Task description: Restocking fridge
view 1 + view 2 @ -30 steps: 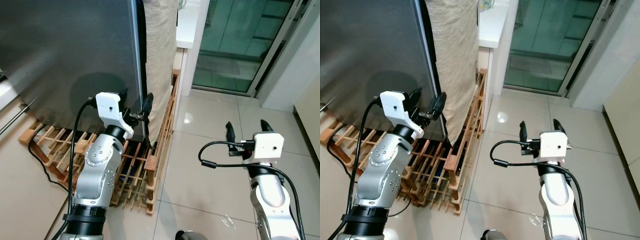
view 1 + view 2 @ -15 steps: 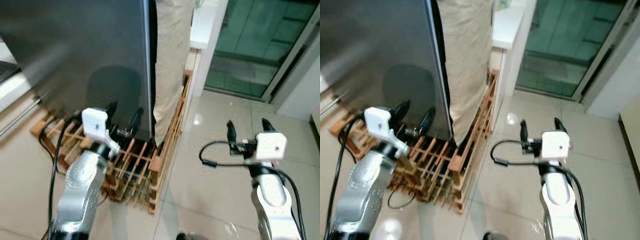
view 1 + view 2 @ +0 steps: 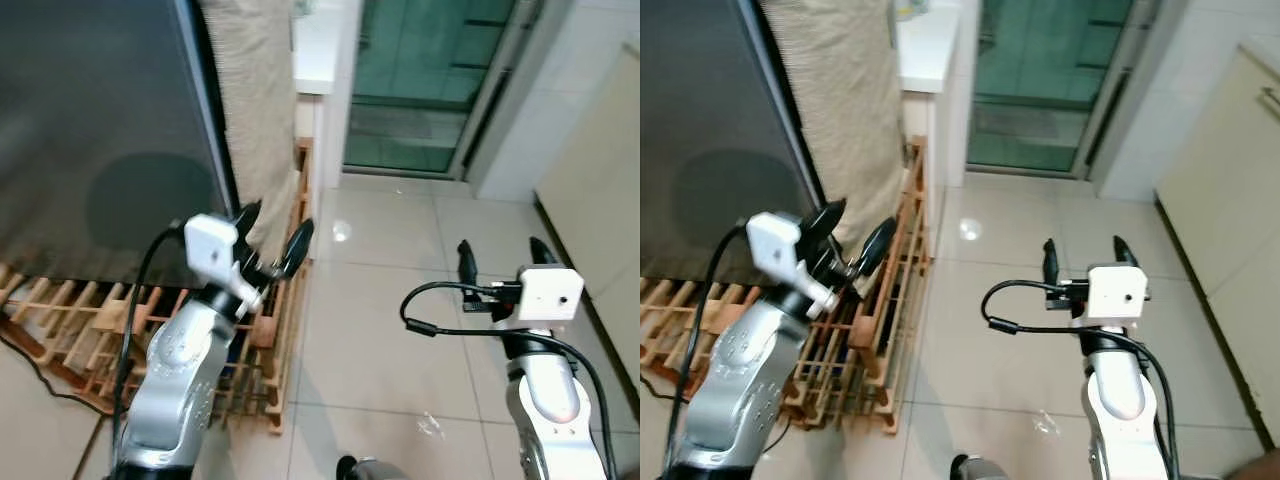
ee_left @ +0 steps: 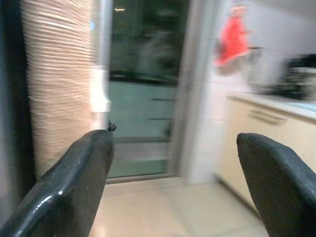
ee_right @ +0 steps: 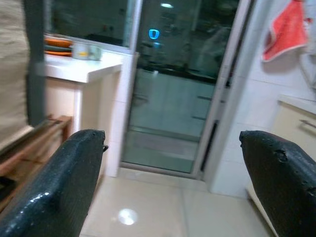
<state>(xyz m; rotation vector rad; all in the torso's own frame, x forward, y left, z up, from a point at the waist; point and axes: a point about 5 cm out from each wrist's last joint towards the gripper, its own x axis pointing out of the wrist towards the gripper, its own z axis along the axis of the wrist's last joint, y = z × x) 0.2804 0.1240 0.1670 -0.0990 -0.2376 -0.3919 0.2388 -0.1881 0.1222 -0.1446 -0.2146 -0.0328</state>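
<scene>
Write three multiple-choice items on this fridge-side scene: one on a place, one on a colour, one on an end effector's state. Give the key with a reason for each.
1. What does the dark fridge stand on?
A. a wooden slatted pallet
B. a blue plastic crate
C. a metal trolley

2. What colour is the cloth hanging on the wall in the right wrist view?
A. green
B. red
C. black

3. How are the fingers of the right end effector?
A. shut on a bottle
B. shut on nothing
C. open, holding nothing

Key:
1 A: the wooden pallet shows slats under and in front of the fridge.
2 B: the cloth is plainly red.
3 C: the right end effector has its two fingers spread wide apart over the tiled floor, with nothing between them.
</scene>
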